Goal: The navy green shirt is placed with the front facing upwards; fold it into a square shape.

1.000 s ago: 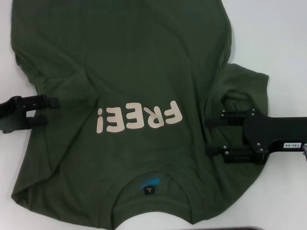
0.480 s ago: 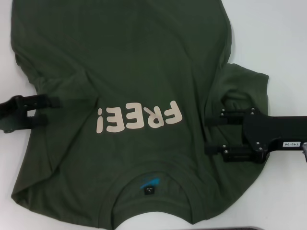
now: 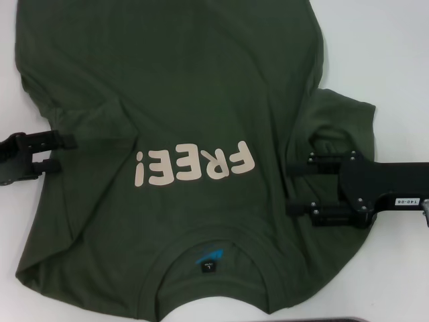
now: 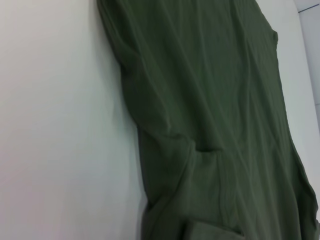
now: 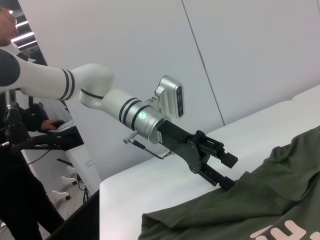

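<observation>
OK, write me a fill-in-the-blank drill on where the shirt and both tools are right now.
1. The cream letters on the navy green shirt spell ____.
2. The small blue label sits just inside the shirt's ____.
3. The left tool is at the shirt's edge with its fingers ____.
4. The right tool hovers over the shirt beside its ____.

Missing words: FREE!; collar; open; sleeve
</observation>
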Controlling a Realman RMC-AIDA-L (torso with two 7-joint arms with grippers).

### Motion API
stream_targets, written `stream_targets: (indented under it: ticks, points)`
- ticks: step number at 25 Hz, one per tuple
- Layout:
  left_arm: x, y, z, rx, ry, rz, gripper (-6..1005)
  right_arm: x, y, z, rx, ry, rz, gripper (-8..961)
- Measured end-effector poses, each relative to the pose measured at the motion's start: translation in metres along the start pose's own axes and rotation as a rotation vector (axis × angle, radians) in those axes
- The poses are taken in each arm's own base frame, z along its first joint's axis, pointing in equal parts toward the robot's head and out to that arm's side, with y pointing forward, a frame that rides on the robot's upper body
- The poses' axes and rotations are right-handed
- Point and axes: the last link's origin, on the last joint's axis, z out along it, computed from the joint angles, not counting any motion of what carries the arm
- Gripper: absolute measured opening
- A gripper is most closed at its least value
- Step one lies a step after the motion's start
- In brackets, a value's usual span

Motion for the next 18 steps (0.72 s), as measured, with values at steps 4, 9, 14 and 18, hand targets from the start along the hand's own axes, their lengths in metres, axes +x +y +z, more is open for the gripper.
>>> stream_targets:
  ticks: [4,9,14,18]
  points:
    - [-0.001,0.000,0.003,0.003,-0.004,-0.002,821,0.000,0.000,0.000,0.000,0.000,0.000,732]
    - [-0.001,0.002,0.004,-0.004,-0.012,0.002,818,-0.001,-0.001,0.001,-0.002,0.000,-0.002,732]
    - [-0.005,0.006,0.008,-0.022,-0.038,0.006,815,-0.001,-0.001,0.001,-0.002,0.000,-0.002,732]
    - [-0.007,0.007,0.011,-0.024,-0.052,0.009,813,-0.001,-0.001,0.001,-0.003,0.000,-0.003,732]
